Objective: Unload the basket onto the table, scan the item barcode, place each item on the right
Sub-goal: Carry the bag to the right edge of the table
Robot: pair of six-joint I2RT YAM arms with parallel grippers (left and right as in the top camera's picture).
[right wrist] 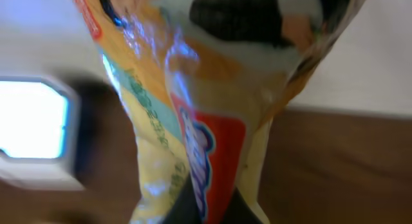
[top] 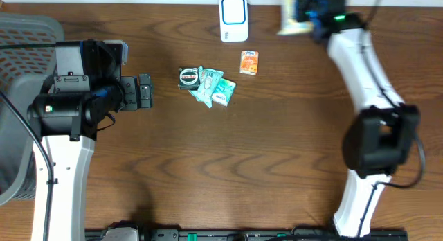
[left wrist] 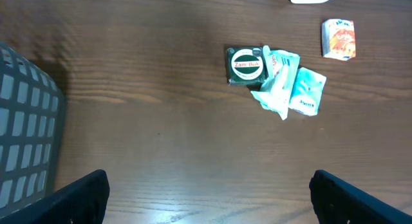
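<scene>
The right tool (top: 317, 14) is clamped shut on a crinkly yellow plastic packet (right wrist: 193, 114) with red and blue print. It holds the packet at the far edge of the brown wooden table (top: 277, 165), just right of the white barcode scanner with a blue-lit face (top: 234, 18). In the right wrist view the packet fills the frame, pinched at its lower end, with the scanner blurred to its left. The left tool (top: 144, 93) stands wide open and empty at the left, near a grey plastic basket (top: 21, 33). Between the arms lie a dark green square box (top: 188, 77), teal sachets (top: 216, 90) touching it, and a small orange packet (top: 249, 62) lying apart, farther back.
</scene>
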